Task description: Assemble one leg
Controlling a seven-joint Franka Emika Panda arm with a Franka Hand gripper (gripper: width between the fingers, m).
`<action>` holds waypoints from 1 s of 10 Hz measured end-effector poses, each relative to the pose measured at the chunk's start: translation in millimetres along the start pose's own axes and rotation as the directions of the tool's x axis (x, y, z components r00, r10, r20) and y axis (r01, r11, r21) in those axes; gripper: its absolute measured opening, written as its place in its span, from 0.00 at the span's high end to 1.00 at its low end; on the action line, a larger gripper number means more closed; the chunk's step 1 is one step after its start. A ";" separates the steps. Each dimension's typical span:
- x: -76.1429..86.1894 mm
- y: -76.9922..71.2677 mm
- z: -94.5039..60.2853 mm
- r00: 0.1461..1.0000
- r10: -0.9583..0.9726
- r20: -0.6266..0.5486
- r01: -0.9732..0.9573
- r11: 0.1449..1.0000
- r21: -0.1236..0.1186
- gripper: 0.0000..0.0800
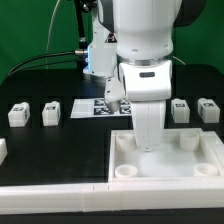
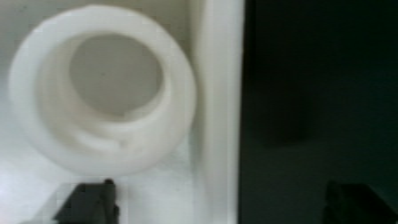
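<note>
Several legs, small white blocks with black-and-white tags, stand on the black table: two at the exterior view's left (image 1: 18, 114) (image 1: 51, 112) and two at its right (image 1: 180, 110) (image 1: 207, 108). My gripper (image 1: 147, 143) hangs low over the far edge of the large white tray (image 1: 160, 160), away from every leg. In the wrist view the gripper (image 2: 226, 205) is open and empty, its dark fingers (image 2: 86, 200) wide apart, one on either side of the tray's wall (image 2: 217, 100). A round corner socket (image 2: 98, 95) lies close beside it.
The marker board (image 1: 92, 108) lies behind the arm, partly hidden. A long white rail (image 1: 60, 195) runs along the front edge. A white piece (image 1: 2, 150) shows at the exterior view's left edge. Other sockets (image 1: 185, 141) (image 1: 122, 172) stand in the tray's corners.
</note>
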State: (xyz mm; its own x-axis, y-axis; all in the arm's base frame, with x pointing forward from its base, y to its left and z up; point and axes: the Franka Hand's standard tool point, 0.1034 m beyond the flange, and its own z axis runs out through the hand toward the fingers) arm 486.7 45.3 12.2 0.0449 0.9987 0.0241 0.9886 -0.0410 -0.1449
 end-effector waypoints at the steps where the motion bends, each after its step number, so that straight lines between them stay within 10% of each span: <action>1: 0.0 -0.1 0.1 1.000 0.000 0.000 0.000 1.000 0.000 0.27; 6: 1.9 -1.6 -2.2 0.999 0.033 0.000 -0.033 0.999 -0.002 0.19; 10: 4.6 -16.9 -38.1 0.987 0.160 0.007 -0.159 0.986 -0.049 0.19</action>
State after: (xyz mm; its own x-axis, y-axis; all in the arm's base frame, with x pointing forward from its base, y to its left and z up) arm 475.6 49.4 52.5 0.2012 0.9795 -0.0062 0.9747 -0.2009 -0.0984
